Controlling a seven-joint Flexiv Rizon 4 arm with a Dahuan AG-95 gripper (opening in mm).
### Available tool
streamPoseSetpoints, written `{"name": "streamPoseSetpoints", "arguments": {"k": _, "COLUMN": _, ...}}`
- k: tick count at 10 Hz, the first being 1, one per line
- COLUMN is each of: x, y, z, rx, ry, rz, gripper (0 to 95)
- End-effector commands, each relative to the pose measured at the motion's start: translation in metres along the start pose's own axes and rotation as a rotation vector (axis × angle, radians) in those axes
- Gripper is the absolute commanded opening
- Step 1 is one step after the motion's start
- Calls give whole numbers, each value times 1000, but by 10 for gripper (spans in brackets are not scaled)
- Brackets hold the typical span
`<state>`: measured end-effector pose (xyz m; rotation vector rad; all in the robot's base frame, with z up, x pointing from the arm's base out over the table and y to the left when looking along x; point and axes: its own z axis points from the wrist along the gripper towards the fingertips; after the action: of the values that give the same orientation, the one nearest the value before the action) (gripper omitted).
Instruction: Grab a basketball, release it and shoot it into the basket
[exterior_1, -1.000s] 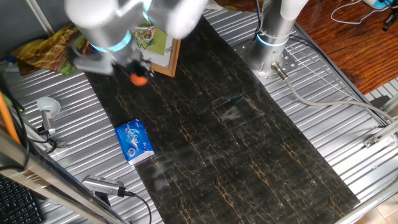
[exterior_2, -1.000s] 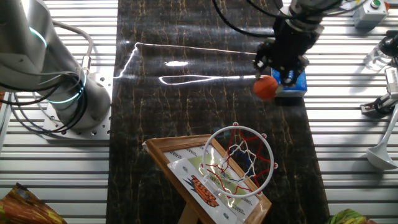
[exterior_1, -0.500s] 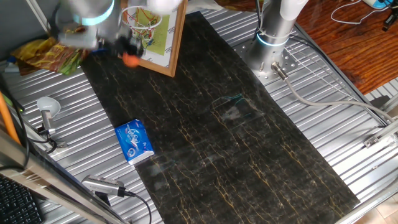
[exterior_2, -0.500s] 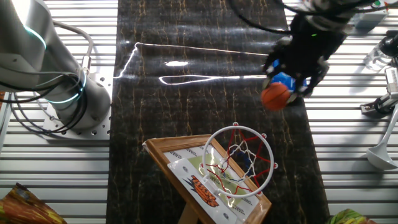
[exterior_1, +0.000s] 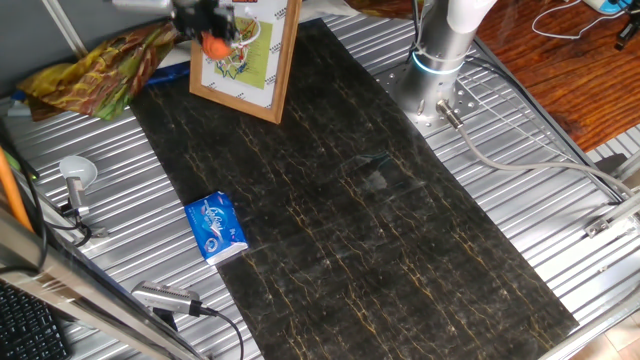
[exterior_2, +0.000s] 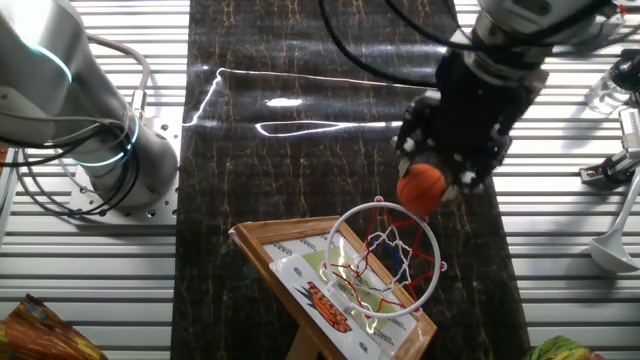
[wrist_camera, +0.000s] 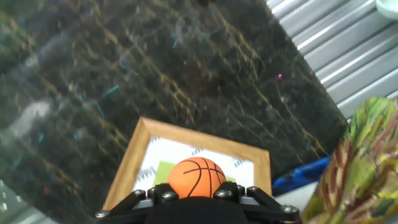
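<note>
While our gripper (exterior_2: 432, 178) pinches the ball (exterior_2: 421, 186) just beside the hoop's (exterior_2: 386, 257) rim, we hold it high so that letting go drops it through the net.

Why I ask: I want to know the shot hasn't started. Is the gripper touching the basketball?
Touching. In the hand view the basketball sits pressed against the gripper, with no gap showing; the other fixed view shows it held at the fingertips beside the basket.

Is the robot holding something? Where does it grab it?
Yes, the gripper holds the basketball, jaws pinching its sides, beside the hoop's rim.
</note>
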<state>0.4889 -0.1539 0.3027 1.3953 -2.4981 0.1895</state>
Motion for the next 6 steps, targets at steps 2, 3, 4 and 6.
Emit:
{"name": "streamPoseSetpoints", "arguments": {"k": 2, "x": 27, "y": 0, "z": -10, "rx": 4, "ry": 6, "rz": -21, "gripper": 0}}
{"name": "streamPoseSetpoints", "arguments": {"k": 3, "x": 31, "y": 0, "z": -11, "rx": 4, "ry": 4, "rz": -28, "gripper": 0}}
{"name": "streamPoseSetpoints", "arguments": {"k": 4, "x": 32, "y": 0, "z": -10, "rx": 6, "ry": 6, "rz": -27, "gripper": 0}}
{"name": "streamPoseSetpoints", "arguments": {"k": 6, "x": 33, "y": 0, "z": -7, "rx": 9, "ry": 4, "rz": -29, "gripper": 0}}
